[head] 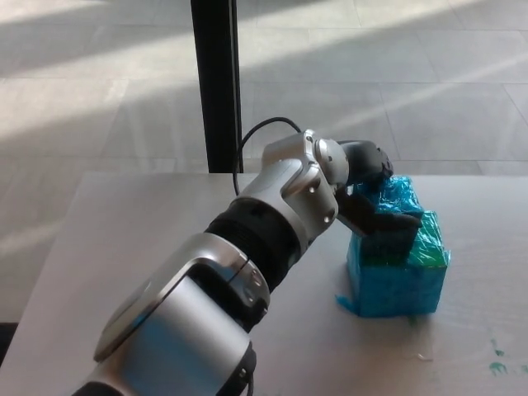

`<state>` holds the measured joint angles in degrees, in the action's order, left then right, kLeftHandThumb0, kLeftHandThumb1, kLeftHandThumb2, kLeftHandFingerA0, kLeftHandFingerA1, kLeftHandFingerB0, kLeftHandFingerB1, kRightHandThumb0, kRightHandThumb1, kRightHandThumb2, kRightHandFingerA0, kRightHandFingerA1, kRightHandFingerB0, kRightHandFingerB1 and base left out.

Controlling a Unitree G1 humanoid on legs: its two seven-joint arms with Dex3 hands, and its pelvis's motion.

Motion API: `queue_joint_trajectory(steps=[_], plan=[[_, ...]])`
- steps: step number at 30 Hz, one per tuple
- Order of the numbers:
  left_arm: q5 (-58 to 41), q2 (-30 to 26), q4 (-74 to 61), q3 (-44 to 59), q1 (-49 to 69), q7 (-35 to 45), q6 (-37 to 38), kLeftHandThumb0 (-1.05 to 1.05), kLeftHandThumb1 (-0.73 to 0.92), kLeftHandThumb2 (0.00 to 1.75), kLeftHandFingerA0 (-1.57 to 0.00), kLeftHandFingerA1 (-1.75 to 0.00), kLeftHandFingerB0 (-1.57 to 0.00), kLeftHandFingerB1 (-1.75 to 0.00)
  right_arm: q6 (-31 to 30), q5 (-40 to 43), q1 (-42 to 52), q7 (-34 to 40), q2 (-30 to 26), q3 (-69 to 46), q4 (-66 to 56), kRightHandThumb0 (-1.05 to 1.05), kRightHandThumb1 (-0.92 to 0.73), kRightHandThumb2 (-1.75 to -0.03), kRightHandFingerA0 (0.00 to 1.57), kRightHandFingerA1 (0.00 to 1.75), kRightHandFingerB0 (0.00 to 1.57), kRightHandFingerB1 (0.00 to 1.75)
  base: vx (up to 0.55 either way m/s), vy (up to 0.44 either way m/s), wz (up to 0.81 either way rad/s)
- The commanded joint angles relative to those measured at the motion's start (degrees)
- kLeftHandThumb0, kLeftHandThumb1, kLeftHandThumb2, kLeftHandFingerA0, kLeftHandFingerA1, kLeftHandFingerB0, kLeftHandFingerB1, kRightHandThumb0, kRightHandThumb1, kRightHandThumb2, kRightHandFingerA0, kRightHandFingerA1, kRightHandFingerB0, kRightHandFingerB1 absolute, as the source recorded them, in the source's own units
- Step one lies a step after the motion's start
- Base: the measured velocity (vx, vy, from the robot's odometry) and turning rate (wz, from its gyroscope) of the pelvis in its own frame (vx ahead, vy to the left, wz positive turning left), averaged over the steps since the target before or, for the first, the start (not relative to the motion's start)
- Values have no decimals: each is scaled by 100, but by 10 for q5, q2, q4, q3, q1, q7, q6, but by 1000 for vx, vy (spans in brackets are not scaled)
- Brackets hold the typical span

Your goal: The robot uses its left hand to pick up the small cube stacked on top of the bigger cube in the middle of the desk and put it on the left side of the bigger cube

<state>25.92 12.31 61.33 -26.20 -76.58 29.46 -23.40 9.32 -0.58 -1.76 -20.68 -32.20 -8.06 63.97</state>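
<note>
**Small Cube: Handling Properties and Grip Location**

The small cube [394,216] sits on top of the bigger cube [398,276], offset toward the bigger cube's 10 o'clock corner, right of centre on the tabletop [115,247]. Both are wrapped in crinkled teal film.

Left hand [373,191]: reaching in from 8 o'clock of the stack. Its black fingers [386,221] lie across the near face and upper left edge of the small cube — held open around it, not yet closed on it or bearing load. The right hand is not visible.

Expected handling:
- Weight: probably light, judging by its compact form.
- Stiffness: the body looks rigid; the film skin is loose and may shift under pressure.
- Surface: glossy, so likely slippery — a slip under light pressure is the main risk.

Recommended hold: two opposite vertical faces, midway up, clear of the wrinkled corners. Lift straight up so the bigger cube is not dragged, then set down on the bare tabletop at 9 o'clock of it.
</note>
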Motion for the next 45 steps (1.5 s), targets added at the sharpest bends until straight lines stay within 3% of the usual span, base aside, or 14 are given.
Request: queue_joint_trajectory(steps=[1,7,11,13,14,16,19,21,22,26,28,31,35,45], plan=[[-10,9,-6,6,13,-3,-15,-105,70,62,0,-16,0,0,-4,-9,3,6,-18,4,-4,-37,-67,-59,57,51,40,34,0,0,0],[-11,17,8,12,16,-13,-3,-105,66,62,0,-18,0,0,-27,6,-6,-2,-16,-6,-14,-38,-66,-59,57,54,39,34,0,0,0],[41,28,16,-46,22,-69,12,-91,48,101,0,-31,-10,0,-8,-6,-10,2,-14,2,-4,-35,-68,-60,59,55,38,34,0,0,0],[50,31,21,-63,23,-82,10,-84,48,92,-1,-39,-11,-10,-5,-11,-11,2,-14,7,-2,-37,-68,-60,58,53,37,33,0,0,0],[63,31,20,-81,31,-98,17,-83,52,58,-6,-52,-2,-30,-11,-11,-8,3,-13,9,-13,-38,-67,-59,57,54,39,33,0,0,0],[95,27,25,-128,40,-101,29,-65,36,85,-3,-57,-3,-34,-16,-11,-1,7,-13,11,-28,-37,-68,-59,56,52,39,34,0,0,0],[102,19,22,-154,56,-117,30,-59,36,84,0,-55,-4,-46,-18,-11,1,9,-10,13,-33,-34,-68,-60,58,52,39,34,0,0,0],[117,15,25,-179,71,-136,34,-37,13,80,-9,-59,0,-51,-32,-12,4,17,-6,13,-47,-36,-67,-59,60,55,39,33,0,0,0],[117,14,24,-181,76,-145,35,-63,33,71,-8,-63,-11,-46,-29,-11,0,16,-5,12,-38,-36,-67,-60,61,59,40,34,0,0,0],[119,11,26,-182,94,-189,55,-58,32,71,-13,-62,-20,-47,-26,-14,-15,21,-3,13,-12,-37,-67,-59,59,53,40,33,0,0,0],[111,12,21,-163,114,-258,79,-46,53,56,-62,-130,-34,-42,-18,-15,-5,15,-4,15,-29,-37,-69,-60,56,55,40,34,0,0,0],[98,16,18,-133,131,-316,104,-36,66,59,-84,-152,-49,-50,-20,-14,-3,18,-2,14,-30,-37,-70,-61,59,54,42,34,0,0,0],[77,25,12,-83,165,-440,171,-33,73,67,-79,-157,-60,-60,-14,-18,-3,16,-4,17,-28,-38,-71,-61,57,52,41,35,0,0,0],[54,49,9,-22,175,-455,181,-36,74,66,-78,-150,-54,-57,-14,-18,-2,17,-5,17,-30,-38,-69,-60,58,55,41,35,0,0,0]])
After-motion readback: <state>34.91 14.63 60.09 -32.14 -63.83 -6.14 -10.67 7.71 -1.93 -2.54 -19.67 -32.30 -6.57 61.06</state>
